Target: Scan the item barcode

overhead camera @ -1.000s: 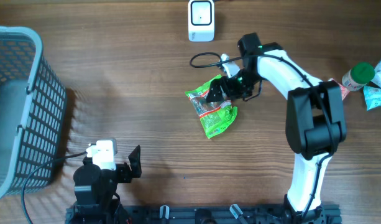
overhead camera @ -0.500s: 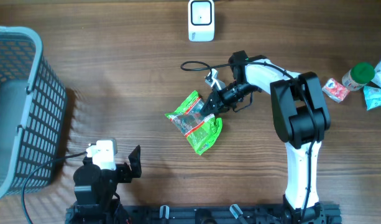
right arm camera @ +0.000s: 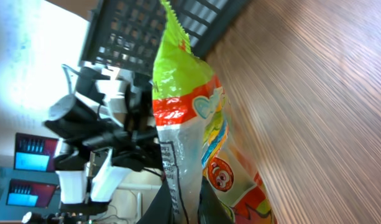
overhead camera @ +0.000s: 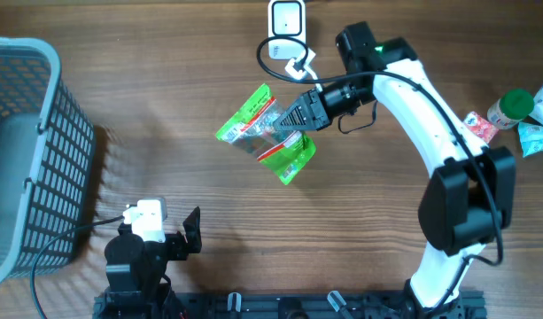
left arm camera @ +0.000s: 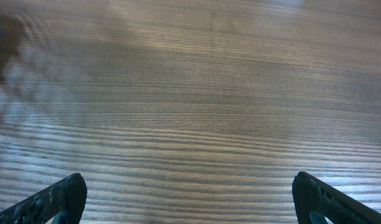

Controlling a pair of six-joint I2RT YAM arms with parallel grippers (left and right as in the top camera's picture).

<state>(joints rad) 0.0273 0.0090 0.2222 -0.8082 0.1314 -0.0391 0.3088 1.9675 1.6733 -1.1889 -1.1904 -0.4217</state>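
A green, red and clear snack bag [overhead camera: 264,133] hangs above the table's middle, pinched at its right edge by my right gripper [overhead camera: 296,118]. The right wrist view shows that bag [right arm camera: 190,137] up close, with the dark fingers [right arm camera: 168,202] shut on its clear seam. The white barcode scanner [overhead camera: 286,27] stands at the table's far edge, just beyond the bag. My left gripper [overhead camera: 193,232] rests near the front left edge, open, and its wrist view shows bare wood between the two fingertips [left arm camera: 66,194].
A grey mesh basket [overhead camera: 27,151] fills the left side. At the far right lie a green-capped bottle [overhead camera: 510,106] and small packets [overhead camera: 477,126]. A black cable [overhead camera: 275,49] loops beside the scanner.
My right gripper has shut on the bag and lifted it off the table, carrying it left and toward the scanner. The left arm has not moved.
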